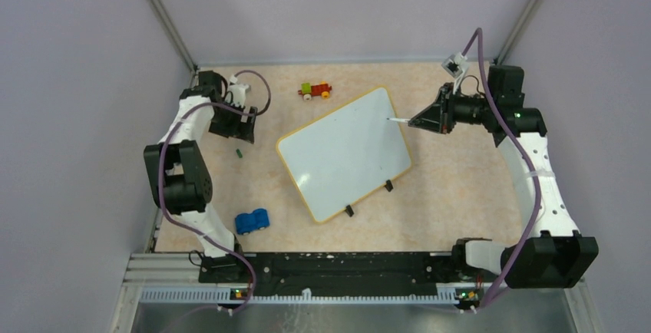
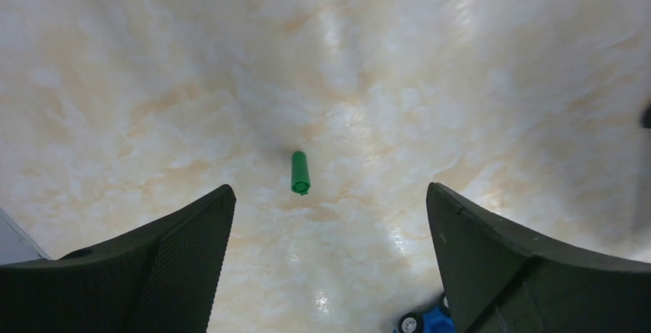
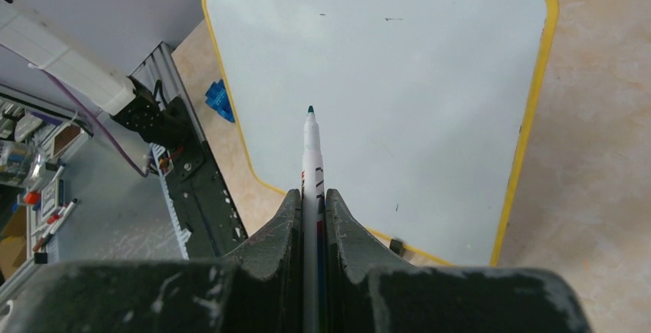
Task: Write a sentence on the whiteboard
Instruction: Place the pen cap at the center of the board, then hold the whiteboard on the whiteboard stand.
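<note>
The right gripper (image 3: 313,195), clamped on a marker (image 3: 310,153) whose tip pointed at the blank whiteboard (image 3: 430,103) just ahead, was nearer than the wide-spread left gripper (image 2: 328,195).

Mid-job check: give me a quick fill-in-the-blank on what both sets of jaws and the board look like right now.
1. The right jaws are shut on a ____ with a green tip.
2. The left jaws stand ____ above the green cap.
3. The whiteboard has a ____ rim and no sentence yet.
4. The toy car is ____.
Missing words: marker, open, yellow, blue.
</note>
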### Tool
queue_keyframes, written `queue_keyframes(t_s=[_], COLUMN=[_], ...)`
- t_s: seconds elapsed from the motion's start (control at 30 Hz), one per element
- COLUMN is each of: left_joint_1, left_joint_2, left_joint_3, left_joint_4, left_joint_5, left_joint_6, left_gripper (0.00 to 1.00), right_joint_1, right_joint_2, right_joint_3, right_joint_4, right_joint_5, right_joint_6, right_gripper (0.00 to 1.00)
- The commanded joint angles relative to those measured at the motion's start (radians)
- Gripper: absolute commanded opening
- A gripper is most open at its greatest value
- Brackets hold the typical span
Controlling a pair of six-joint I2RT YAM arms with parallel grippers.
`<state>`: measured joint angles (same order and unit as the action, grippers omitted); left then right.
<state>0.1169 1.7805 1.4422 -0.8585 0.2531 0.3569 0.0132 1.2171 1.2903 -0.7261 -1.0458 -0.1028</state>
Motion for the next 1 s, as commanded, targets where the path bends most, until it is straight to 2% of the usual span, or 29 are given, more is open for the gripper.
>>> queue_keyframes(t_s=[0.0, 0.07, 0.2, 0.33, 0.47, 0.53, 0.7, 0.8, 0.97], left_joint_1=[0.009, 0.012, 0.027, 0.032, 0.032, 0.032, 0.032, 0.032, 0.033], left_joint_2=[-0.148, -0.203, -0.291, -0.410, -0.490, -0.506, -0.487, -0.492, -0.551], left_joint_3=[0.076, 0.069, 0.057, -0.026, -0.066, -0.045, 0.030, 0.007, -0.045], left_joint_4=[-0.024, 0.004, 0.056, 0.149, 0.143, 0.104, -0.027, -0.068, -0.068], left_joint_5=[0.240, 0.322, 0.398, 0.493, 0.491, 0.492, 0.595, 0.636, 0.726], left_joint_6=[-0.040, -0.058, -0.181, -0.250, -0.280, -0.268, -0.161, -0.097, -0.088], left_gripper=[0.99, 0.99, 0.99, 0.99, 0.99, 0.99, 0.99, 0.99, 0.99], right_joint_1=[0.051, 0.084, 0.154, 0.194, 0.248, 0.275, 0.330, 0.369, 0.403], right_joint_2=[0.003, 0.010, 0.019, 0.036, 0.043, 0.041, 0.045, 0.048, 0.060], right_joint_3=[0.062, 0.076, 0.092, 0.093, 0.095, 0.100, 0.126, 0.159, 0.168], right_joint_4=[0.011, -0.009, -0.034, -0.044, -0.072, -0.089, -0.102, -0.147, -0.215], right_joint_5=[0.014, 0.027, 0.078, 0.067, 0.089, 0.106, 0.123, 0.142, 0.162], right_joint_6=[-0.054, -0.087, -0.149, -0.180, -0.230, -0.255, -0.283, -0.319, -0.366], right_gripper=[0.00, 0.00, 0.00, 0.00, 0.00, 0.00, 0.00, 0.00, 0.00])
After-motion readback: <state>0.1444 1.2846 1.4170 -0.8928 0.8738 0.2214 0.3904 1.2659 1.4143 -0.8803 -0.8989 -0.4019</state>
